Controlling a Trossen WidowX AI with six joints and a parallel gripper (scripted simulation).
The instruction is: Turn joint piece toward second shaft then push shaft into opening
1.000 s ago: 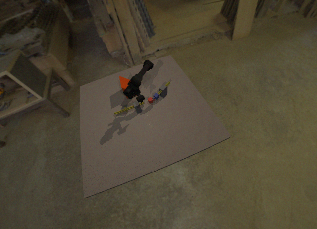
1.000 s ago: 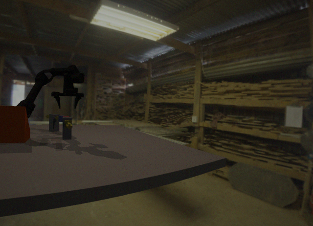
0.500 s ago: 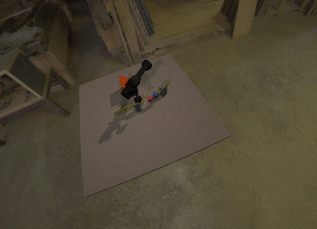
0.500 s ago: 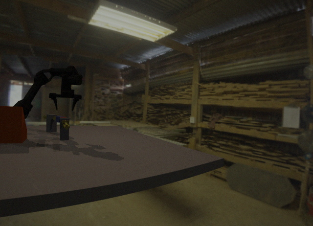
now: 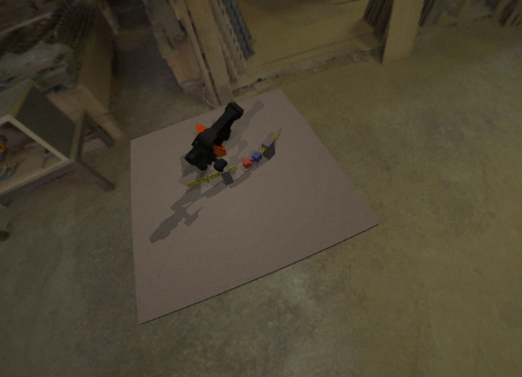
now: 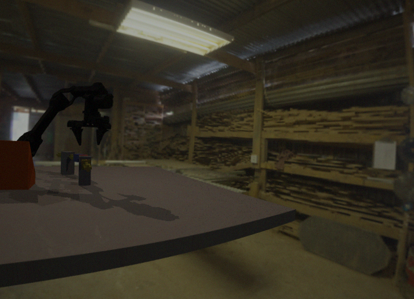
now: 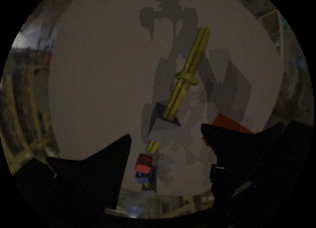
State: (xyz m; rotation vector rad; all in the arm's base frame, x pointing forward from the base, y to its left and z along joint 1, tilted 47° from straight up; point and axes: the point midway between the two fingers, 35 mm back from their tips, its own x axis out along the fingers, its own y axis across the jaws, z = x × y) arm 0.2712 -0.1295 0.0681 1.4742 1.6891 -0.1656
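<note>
The red joint piece hangs on its hinges at the blue piece on the end of the first yellow shaft, which is held by a grey block. The second yellow shaft passes through another grey block and carries a collar. Its inner end stands a short gap from the red piece. The exact direction of the opening is too small to tell. My gripper is open and empty, pointing down above the blocks.
The orange arm base stands beside the two blocks. The arm reaches over from it. The blocks stand on a square pinkish-grey table top, whose edges show in the top and exterior views.
</note>
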